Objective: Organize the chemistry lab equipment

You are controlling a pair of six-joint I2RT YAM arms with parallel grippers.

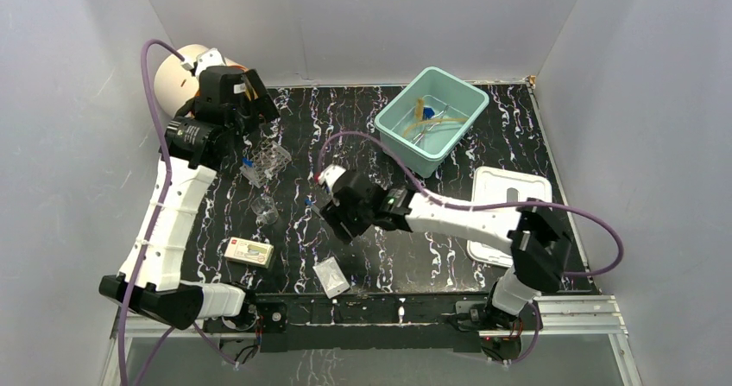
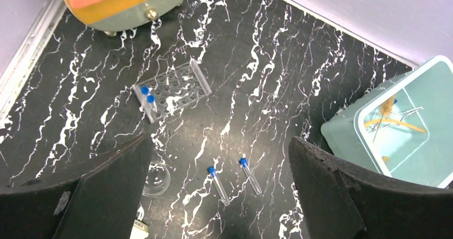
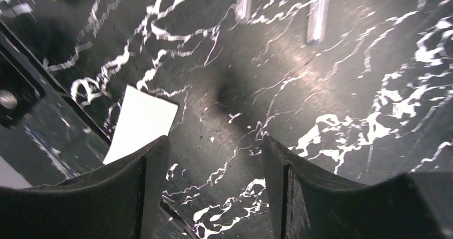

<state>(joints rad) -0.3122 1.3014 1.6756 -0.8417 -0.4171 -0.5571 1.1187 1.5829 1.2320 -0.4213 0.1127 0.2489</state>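
A clear rack [image 1: 266, 160] lies at the left of the table with two blue-capped tubes in it [image 2: 147, 94]. Two more blue-capped test tubes [image 2: 219, 185] [image 2: 250, 176] lie loose on the table; their ends show in the right wrist view [image 3: 317, 14]. A small beaker [image 1: 265, 210] stands below the rack. A white packet [image 1: 331, 275] lies near the front edge. A tan rubber tube [image 1: 432, 125] and thin metal tongs lie in the teal tub [image 1: 393, 114]. My left gripper [image 1: 257, 97] is open and empty, high above the rack. My right gripper [image 1: 339, 211] is open and empty, low over the table just short of the loose tubes.
A flat white lid [image 1: 509, 187] lies at the right. A small red, white and green box [image 1: 250, 251] lies at the front left. A round cream and orange object [image 1: 192, 68] stands in the back left corner. Grey walls close in three sides.
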